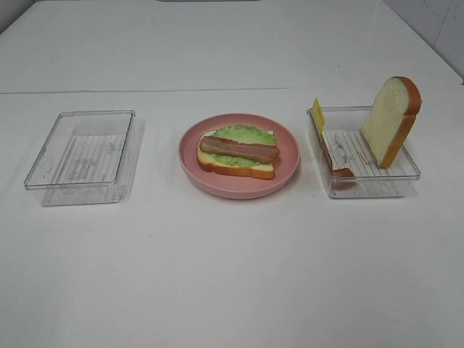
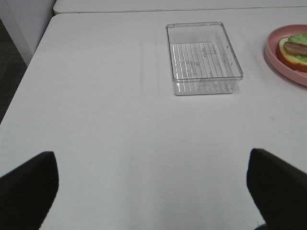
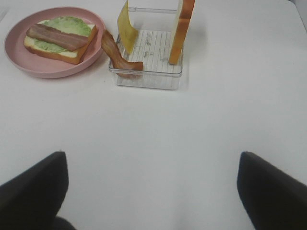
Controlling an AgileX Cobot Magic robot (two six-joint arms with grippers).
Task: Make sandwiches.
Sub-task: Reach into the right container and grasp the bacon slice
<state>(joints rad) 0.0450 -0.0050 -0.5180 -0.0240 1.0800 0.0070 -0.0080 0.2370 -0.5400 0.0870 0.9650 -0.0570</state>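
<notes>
your sandwich (image 1: 235,161) is half built, flat on the pink plate (image 1: 239,190) near the middle of the high view: a bread slice (image 1: 232,168) at the base, lettuce (image 1: 246,134) on it, one meat strip (image 1: 239,150) on top. that strip gives you the long axis — it runs left to right across the frame, dipping slightly toward the right, with the bread squared much the same way. it lies face up, i judge, so the next layers can drop straight on.

right of the plate, the right tray (image 1: 373,186) holds the rest: a cheese slice (image 1: 318,112) propped on edge against its left wall, a second meat strip (image 1: 335,163) slumped along that wall, and the top bread slice (image 1: 391,119) standing upright at its right side — stood on edge, probably, to offer something to pinch. the left tray (image 1: 76,194) sits well apart at centre left of the counter (image 1: 232,275).

neither arm shows in the high view; the wrist views show your left jaws and right jaws both spread wide, nothing between them, over bare counter short of the trays.
</notes>
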